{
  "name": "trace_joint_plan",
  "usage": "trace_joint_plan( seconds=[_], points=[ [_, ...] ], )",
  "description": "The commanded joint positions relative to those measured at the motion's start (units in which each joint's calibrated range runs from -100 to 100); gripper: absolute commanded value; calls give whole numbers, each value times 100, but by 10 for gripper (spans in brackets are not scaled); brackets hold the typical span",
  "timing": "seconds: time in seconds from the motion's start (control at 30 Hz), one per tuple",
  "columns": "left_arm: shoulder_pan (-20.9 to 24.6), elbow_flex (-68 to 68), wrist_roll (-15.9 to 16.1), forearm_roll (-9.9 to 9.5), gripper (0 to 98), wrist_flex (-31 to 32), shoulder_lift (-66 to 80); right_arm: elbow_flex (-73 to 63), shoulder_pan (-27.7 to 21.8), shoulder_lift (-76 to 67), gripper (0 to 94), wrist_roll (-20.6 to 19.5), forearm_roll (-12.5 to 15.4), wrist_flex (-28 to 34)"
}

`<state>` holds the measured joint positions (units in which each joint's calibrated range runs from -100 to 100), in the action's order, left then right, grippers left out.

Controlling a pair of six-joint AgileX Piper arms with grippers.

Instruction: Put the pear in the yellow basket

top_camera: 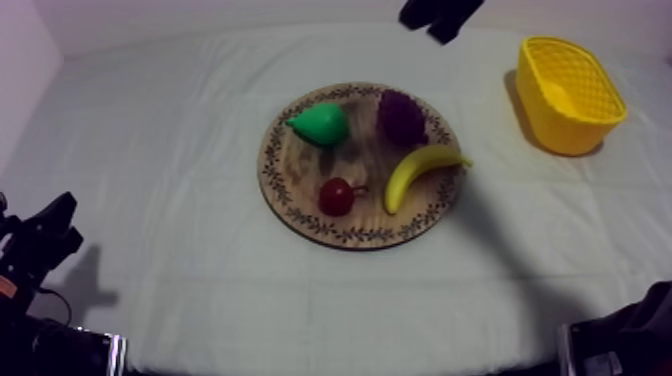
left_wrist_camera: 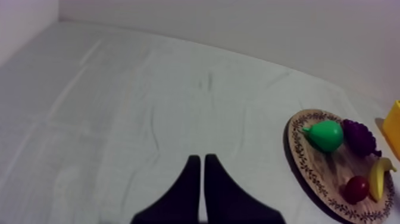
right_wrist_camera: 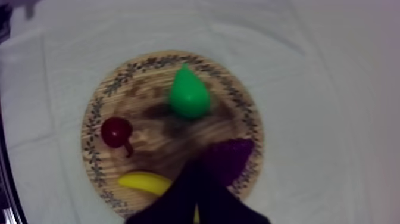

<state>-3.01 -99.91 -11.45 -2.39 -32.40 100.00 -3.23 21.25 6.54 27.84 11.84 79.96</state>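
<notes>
Pear (top_camera: 320, 123): green, lying on the board (top_camera: 290, 185) in its far-left part, stem end pointing towards my left side. Nothing is touching it.
Board: round and wooden with a patterned rim, at the middle of the surface (top_camera: 170, 150).
Other fruit on board: grapes (top_camera: 402, 117) just beside the pear. The banana (top_camera: 420, 170) lies on the basket side. The small red fruit (top_camera: 336, 196) is on the near part, apart from the pear.
Basket (top_camera: 575, 130): yellow, standing at the far right of the surface, well apart from the board. I see no fruit in it.
Left arm (top_camera: 40, 240): low at the near-left edge, away from the board.
Left jaws: pressed together into a narrow wedge, pinching nothing, over bare cloth. In the left wrist view the board lies off to one side.
Right arm (top_camera: 440, 15): comes in at the far edge, between board and basket.
Right jaws: I read them as pressed together with nothing between them. In the right wrist view they hang above the board, over the grapes and banana. The pear lies beyond the tips, not touched.
</notes>
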Motion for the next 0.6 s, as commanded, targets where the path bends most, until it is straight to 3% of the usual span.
trace_joint_plan(
  seconds=[0.0, 0.17, 0.37, 0.43, 0.57],
  points=[
    [1, 2, -1, -2, 1, -1, 0, 40, 210, 289, 5, -29, -82, -295],
    [1, 2, -1, -2, 1, -1, 0, 41, 437, 782, 4, -56, -155, -724],
    [1, 2, 0, -2, 1, -1, 0, -391, 529, 1275, 35, -102, -95, -800],
    [1, 2, 0, -2, 1, -1, 0, -543, 527, 1420, 126, -115, -66, -822],
    [1, 2, 0, -2, 1, -1, 0, -758, 481, 1668, 468, -127, -16, -847]
  ],
)
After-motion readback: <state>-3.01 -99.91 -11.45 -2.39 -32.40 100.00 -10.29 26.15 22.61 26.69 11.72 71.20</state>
